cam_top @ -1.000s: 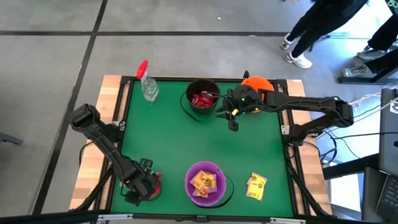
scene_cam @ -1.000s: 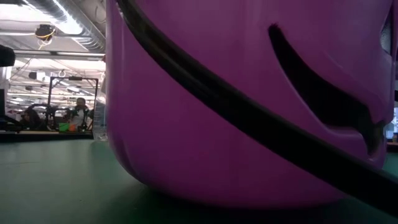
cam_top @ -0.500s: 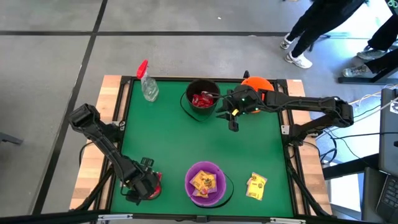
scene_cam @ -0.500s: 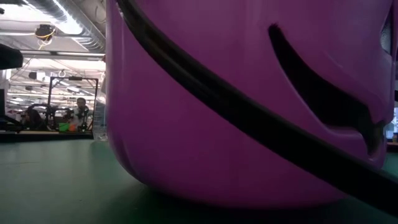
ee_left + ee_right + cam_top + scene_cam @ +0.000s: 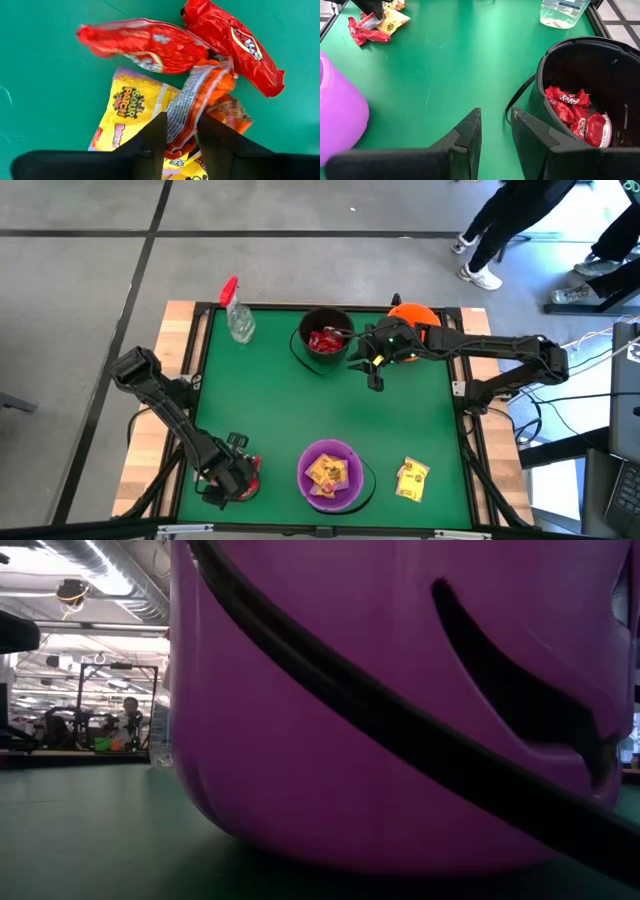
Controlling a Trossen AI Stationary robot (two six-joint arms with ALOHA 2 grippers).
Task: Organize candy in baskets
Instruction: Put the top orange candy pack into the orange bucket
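While the left tool pinches an orange candy on the counter, the right tool waits half spread beside the black bucket.

Robot lab: green-topped rig table, exposed ceiling ducts.

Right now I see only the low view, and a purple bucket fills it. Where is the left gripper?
Observer: The left gripper is down at a candy pile near the front left corner of the table.
Operator: What is in the purple bucket?
Observer: Yellow packets.
Operator: And the right gripper?
Observer: The right gripper hovers open and empty beside the black bucket, which holds red packets.
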